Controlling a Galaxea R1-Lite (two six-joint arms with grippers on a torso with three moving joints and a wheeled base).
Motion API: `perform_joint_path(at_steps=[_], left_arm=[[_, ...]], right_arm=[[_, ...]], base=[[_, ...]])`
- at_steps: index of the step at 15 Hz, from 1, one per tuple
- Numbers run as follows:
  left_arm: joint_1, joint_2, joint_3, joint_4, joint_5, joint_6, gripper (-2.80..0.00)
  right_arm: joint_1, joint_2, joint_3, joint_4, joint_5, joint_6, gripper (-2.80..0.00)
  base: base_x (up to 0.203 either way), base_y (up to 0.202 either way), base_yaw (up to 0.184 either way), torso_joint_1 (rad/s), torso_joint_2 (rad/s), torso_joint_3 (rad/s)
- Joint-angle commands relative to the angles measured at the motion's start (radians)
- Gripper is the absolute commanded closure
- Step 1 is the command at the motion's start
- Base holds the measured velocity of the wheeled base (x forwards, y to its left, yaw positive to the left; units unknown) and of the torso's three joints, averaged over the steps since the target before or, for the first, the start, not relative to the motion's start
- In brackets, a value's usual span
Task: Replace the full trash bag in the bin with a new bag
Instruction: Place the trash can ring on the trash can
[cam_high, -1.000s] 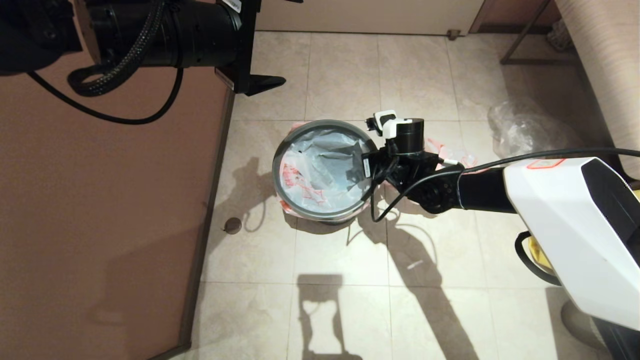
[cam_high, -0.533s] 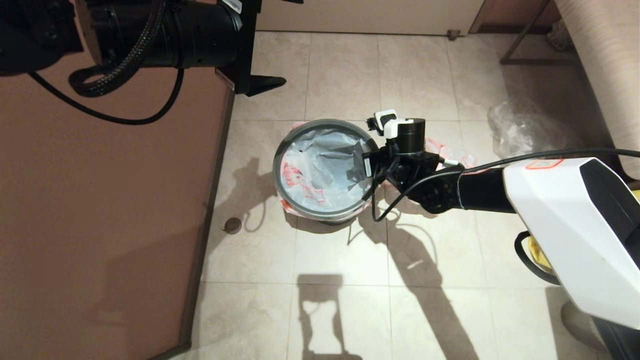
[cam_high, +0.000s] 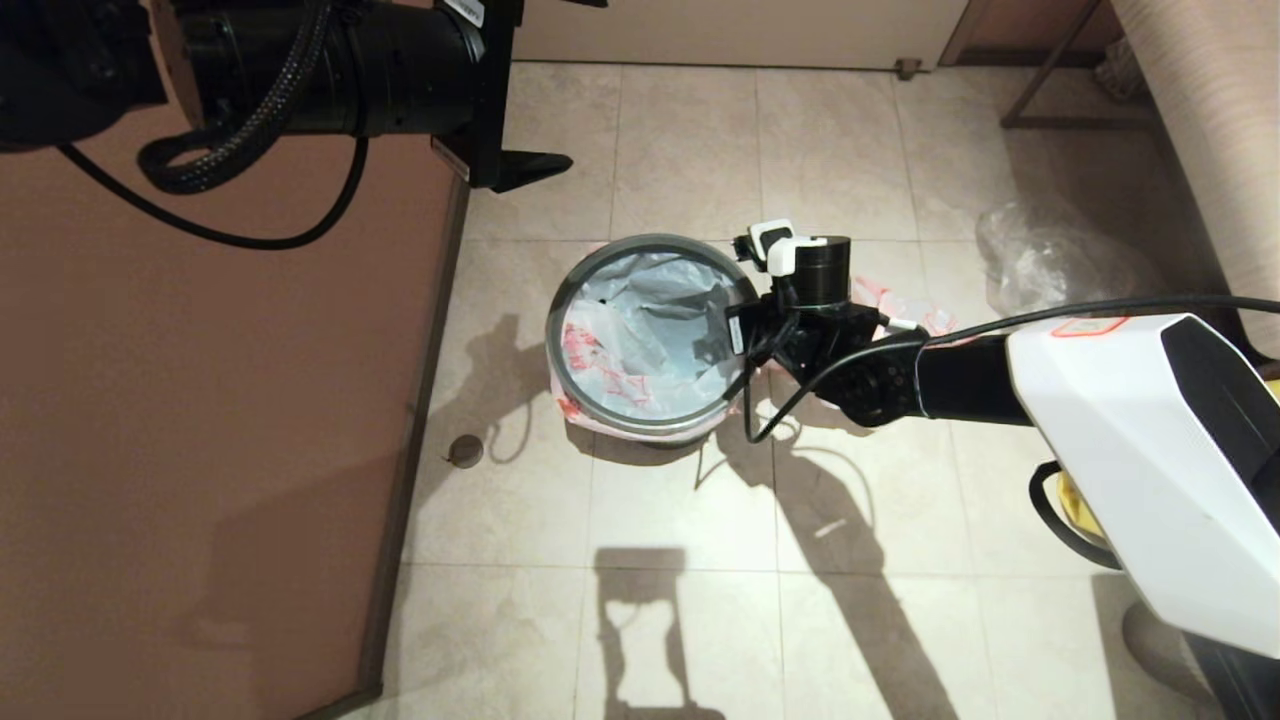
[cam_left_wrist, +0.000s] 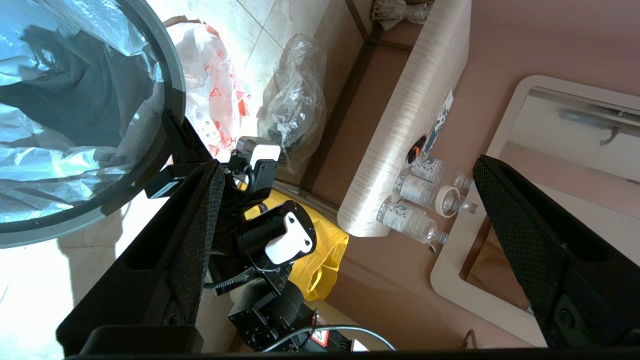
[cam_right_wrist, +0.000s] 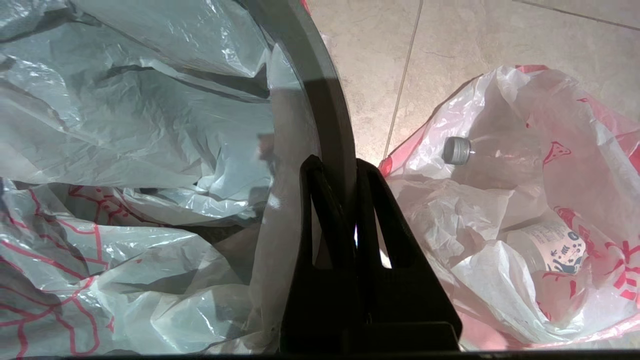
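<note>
The bin (cam_high: 650, 335) stands on the floor tiles, lined with the new bag (cam_high: 640, 340) under the grey ring (cam_high: 600, 265). The right hand (cam_right_wrist: 334, 172) is clamped on that ring at the bin's right edge. Just right lies the full trash bag (cam_right_wrist: 505, 210); farther right, a clear bag (cam_high: 1050, 260). The left hand (cam_left_wrist: 345, 200) hangs spread wide, far left.

L claw (cam_left_wrist: 345, 250) open, beside bin (cam_left_wrist: 170, 100).
</note>
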Motion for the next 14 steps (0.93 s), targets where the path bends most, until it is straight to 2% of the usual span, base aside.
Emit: perform_joint_path(at_steps=[1, 6, 8, 13, 14], left_arm=[[-0.001, 0.000, 0.000, 0.001, -0.001, -0.006, -2.80], [0.000, -0.053, 0.000, 0.001, -0.001, -0.006, -2.80], [0.000, 0.002, 0.000, 0.001, -0.003, -0.006, -2.80], [-0.009, 0.003, 0.000, 0.004, -0.001, -0.006, -2.80], [-0.009, 0.004, 0.000, 0.004, -0.001, -0.006, -2.80]], right_arm=[[0.002, -0.005, 0.000, -0.003, 0.000, -0.002, 0.00], [-0.004, 0.041, 0.000, 0.000, 0.007, -0.002, 0.00], [-0.006, 0.052, 0.000, 0.003, 0.008, -0.003, 0.00], [-0.006, 0.041, 0.000, 0.002, -0.001, -0.009, 0.00], [-0.006, 0.044, 0.000, 0.001, -0.001, -0.016, -2.80]], base=[[0.000, 0.000, 0.000, 0.000, 0.00, 0.000], [0.000, 0.000, 0.000, 0.000, 0.00, 0.000], [0.000, 0.000, 0.000, 0.000, 0.00, 0.000], [0.000, 0.000, 0.000, 0.000, 0.00, 0.000], [0.000, 0.000, 0.000, 0.000, 0.00, 0.000]])
